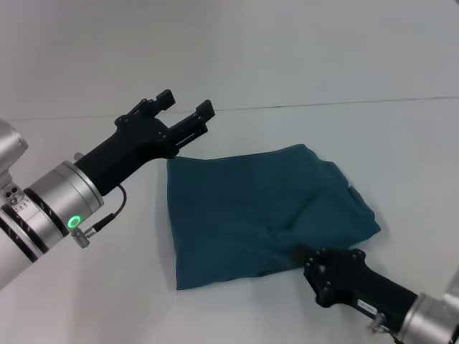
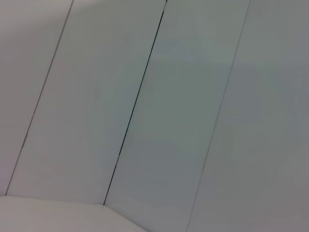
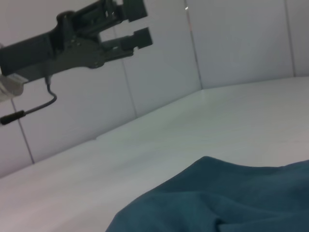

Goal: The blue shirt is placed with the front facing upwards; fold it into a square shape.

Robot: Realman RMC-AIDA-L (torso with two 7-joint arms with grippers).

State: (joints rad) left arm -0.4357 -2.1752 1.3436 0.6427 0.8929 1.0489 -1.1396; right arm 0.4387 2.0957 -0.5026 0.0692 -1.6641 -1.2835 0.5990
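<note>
The left gripper [image 1: 188, 107] hangs in the air at about 10 o'clock in the head view, raised above the worktop [image 1: 401, 143], its two black fingers spread apart with a clear gap and nothing between them. Its tips sit just above the far left corner of the blue shirt [image 1: 258, 211], apart from the cloth. From the right wrist view the same left gripper [image 3: 137, 24] shows against the panelled wall [image 3: 241, 38], parted and empty, with a thin cable looping beneath its arm.

The right gripper [image 1: 319, 269] is low at about 5 o'clock, its black body pressed against the near right edge of the shirt; its fingers are hidden under its housing and the fabric, but they are closed, though whether on the cloth cannot be told.

The shirt lies on the worktop at centre, folded into a rough, wrinkled rectangle, plain teal side up, with bunched folds toward 3 o'clock. The left wrist view shows only the wall [image 2: 183, 116] panels and seams.
</note>
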